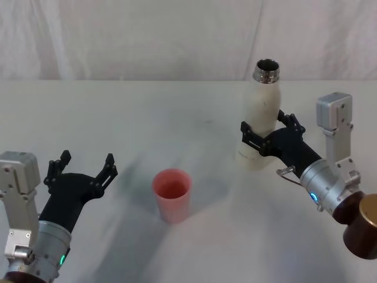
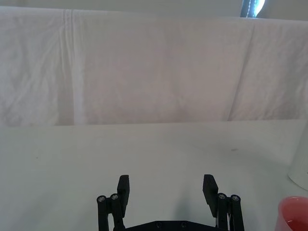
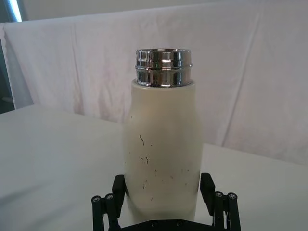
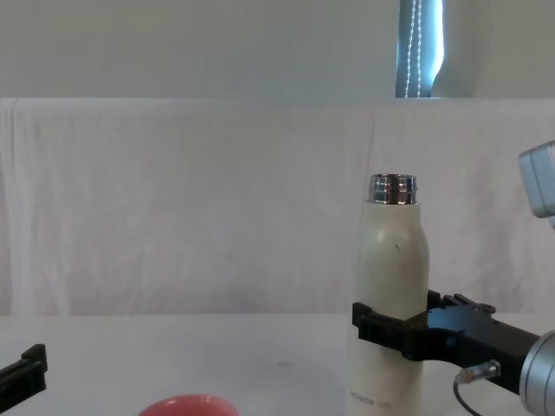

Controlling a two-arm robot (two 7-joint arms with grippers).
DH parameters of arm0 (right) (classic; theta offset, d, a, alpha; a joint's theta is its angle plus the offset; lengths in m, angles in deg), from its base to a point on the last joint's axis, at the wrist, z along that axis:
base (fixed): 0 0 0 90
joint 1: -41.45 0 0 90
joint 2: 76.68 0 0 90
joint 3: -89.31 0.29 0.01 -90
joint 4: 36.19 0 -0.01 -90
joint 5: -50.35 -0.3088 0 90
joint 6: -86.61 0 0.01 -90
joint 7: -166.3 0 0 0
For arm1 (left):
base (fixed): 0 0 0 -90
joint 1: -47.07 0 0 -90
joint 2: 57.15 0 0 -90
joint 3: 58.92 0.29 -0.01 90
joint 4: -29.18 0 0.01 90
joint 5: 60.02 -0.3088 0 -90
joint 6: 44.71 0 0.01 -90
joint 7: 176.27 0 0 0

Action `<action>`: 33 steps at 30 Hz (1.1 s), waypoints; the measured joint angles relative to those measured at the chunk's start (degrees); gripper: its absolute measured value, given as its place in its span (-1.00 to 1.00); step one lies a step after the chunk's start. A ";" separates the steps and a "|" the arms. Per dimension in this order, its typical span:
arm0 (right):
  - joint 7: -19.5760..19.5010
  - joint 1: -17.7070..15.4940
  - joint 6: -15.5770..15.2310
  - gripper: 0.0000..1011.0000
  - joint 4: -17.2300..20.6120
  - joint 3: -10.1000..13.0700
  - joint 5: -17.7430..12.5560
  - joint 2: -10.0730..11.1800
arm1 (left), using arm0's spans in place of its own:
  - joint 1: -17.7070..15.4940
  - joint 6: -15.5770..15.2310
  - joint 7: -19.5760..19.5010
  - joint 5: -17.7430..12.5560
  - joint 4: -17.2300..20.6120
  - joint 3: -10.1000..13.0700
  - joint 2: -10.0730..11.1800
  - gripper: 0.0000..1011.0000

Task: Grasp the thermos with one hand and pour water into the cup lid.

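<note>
Cream-white bottle (image 1: 261,121) stands upright right of the red cup (image 1: 172,195), the right gripper (image 1: 266,137) spread around its lower body. Close squarely before lifting; the left gripper (image 1: 82,169) waits spread, left of the cup.

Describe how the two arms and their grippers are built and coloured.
Both match: the left gripper and the right gripper are matt black linkage fingers with small round pivot screws, on black tapered palms. Behind each sits a silver metal wrist ring with a small glowing teal-blue light and a grey boxy camera housing. A thin wire loop hangs at the right wrist, followed by a brown-and-gold joint.
</note>
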 joint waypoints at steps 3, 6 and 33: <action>-0.10 -0.76 -0.19 0.98 1.25 0.15 -0.10 0.34 | 0.00 0.00 0.00 0.00 0.00 0.00 0.00 0.98; -0.21 -1.49 -0.23 0.98 2.48 0.25 -0.18 0.58 | 0.00 0.00 0.00 0.00 0.00 0.00 0.00 0.98; -5.42 -11.53 1.04 0.98 12.82 3.14 2.58 2.19 | 0.00 0.00 0.00 0.00 0.00 0.00 0.00 0.98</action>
